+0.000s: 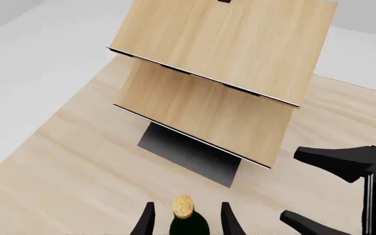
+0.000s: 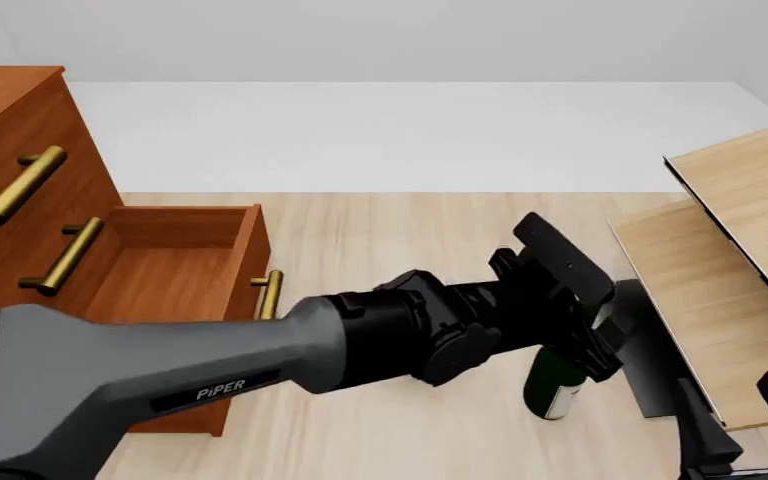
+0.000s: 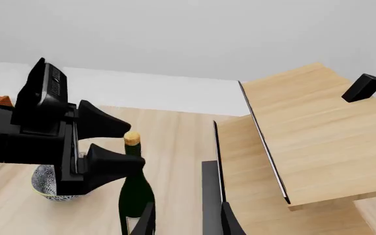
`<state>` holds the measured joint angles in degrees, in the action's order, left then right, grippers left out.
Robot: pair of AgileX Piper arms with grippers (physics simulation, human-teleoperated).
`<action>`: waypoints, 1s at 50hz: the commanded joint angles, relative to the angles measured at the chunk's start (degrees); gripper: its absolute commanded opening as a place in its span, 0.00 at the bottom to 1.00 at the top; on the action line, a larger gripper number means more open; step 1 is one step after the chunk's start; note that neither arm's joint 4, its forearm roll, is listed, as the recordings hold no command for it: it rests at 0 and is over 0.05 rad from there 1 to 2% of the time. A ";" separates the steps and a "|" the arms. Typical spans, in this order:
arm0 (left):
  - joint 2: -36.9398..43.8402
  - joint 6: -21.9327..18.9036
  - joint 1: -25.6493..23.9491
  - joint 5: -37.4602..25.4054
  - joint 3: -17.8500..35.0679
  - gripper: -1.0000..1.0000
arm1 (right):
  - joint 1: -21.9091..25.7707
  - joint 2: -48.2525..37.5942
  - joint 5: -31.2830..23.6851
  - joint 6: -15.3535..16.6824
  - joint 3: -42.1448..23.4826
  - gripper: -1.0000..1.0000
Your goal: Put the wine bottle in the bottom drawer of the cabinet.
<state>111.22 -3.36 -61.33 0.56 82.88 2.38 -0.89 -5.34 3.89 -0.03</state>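
The wine bottle stands upright on the table, dark green with a tan cork and a white label near its base. My left gripper is open, with one finger on each side of the bottle's neck and a small gap at each; this also shows in the right wrist view. The cabinet stands at the far left. Its bottom drawer is pulled open and empty, its brass handle facing right. My right gripper is open and empty at the near right.
A pale wood shelf unit on a black base stands close to the right of the bottle. A speckled grey bowl sits on the table behind my left gripper, hidden in the front view. My left arm spans the drawer's front.
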 commanded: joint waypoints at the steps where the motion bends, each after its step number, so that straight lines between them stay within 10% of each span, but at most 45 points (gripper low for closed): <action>1: 1.03 0.37 0.21 1.08 -0.69 1.00 | -0.10 -0.16 0.04 0.07 0.00 1.00; 29: 2.26 1.11 0.38 2.44 -1.56 1.00 | -0.08 -0.33 0.06 0.15 0.01 1.00; 30: 2.27 0.93 0.58 2.56 -1.59 0.00 | -0.09 -0.33 0.06 0.21 0.01 1.00; 50: -0.83 0.92 0.88 2.37 -2.46 0.00 | -0.07 -0.12 -0.13 0.37 0.01 1.00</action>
<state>112.40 -1.61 -61.01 3.06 80.48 2.32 -1.10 -5.39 4.19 -0.03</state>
